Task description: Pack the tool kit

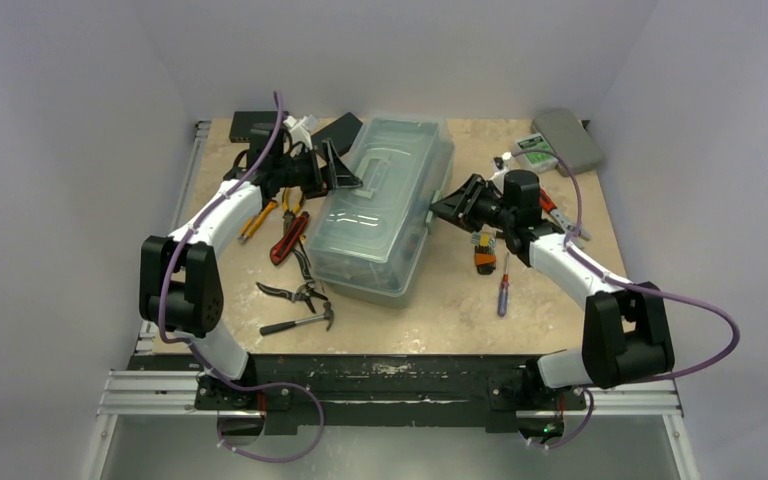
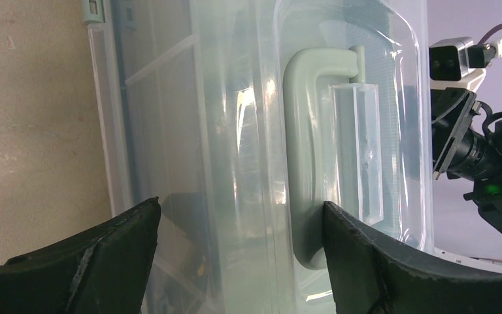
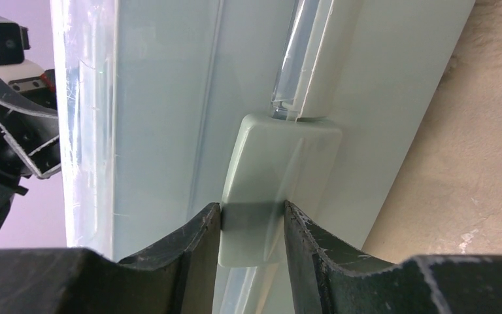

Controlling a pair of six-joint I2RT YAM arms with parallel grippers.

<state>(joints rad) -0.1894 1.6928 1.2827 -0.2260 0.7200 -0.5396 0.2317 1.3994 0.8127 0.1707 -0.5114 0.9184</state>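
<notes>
Beige table (image 1: pixel 560 300), white walls (image 1: pixel 60 100). Toolbox (image 1: pixel 400 270) set mid-table, lid (image 1: pixel 385 190) closed; inside blurred through lid. Latch (image 3: pixel 281 157) pinched by right gripper (image 3: pixel 251 216). Left gripper (image 2: pixel 240 206) spread wide, handle (image 2: pixel 301 163) between its jaws.

Top cam's high up on the near side, looking down over the whole beige stone-look worktop (image 1: pixel 440 325). Wrist cams face each other, both jammed close against the sage-green plastic toolbox with a translucent lid (image 1: pixel 385 205); all three share it.

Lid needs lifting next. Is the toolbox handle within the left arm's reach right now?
Probably yes: the left gripper is open and has the handle on the lid between its jaws.
</notes>
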